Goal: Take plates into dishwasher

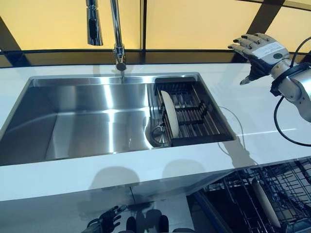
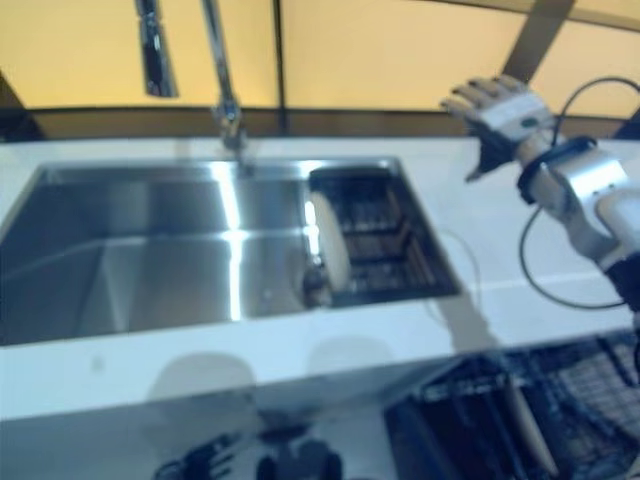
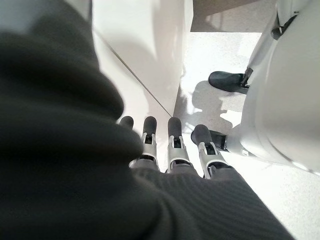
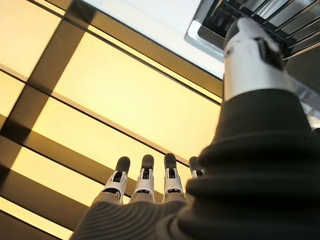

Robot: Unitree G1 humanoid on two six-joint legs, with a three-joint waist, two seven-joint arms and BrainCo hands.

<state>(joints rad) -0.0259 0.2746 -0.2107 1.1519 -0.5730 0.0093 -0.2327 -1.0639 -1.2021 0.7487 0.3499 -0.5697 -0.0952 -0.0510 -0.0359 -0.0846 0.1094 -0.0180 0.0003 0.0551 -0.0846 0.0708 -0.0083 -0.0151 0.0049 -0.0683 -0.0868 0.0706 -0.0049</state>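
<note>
A white plate (image 1: 170,114) stands on edge in the dark drying rack (image 1: 194,116) at the right end of the steel sink (image 1: 87,121). My right hand (image 1: 257,51) is raised above the white counter, to the right of the rack and behind it, open and empty, fingers straight; its fingers (image 4: 145,177) point at the yellow window. My left hand (image 1: 104,223) hangs low in front of the counter, open and empty; its fingers (image 3: 172,137) point down at the floor. The open dishwasher rack (image 1: 272,199) shows at lower right, with one plate (image 1: 265,204) standing in it.
A tall faucet (image 1: 116,34) with a hanging spray head (image 1: 94,22) stands behind the sink. White counter (image 1: 252,111) surrounds the sink. A round strainer (image 1: 158,133) lies in the sink beside the rack. Yellow window panes with dark frames run along the back.
</note>
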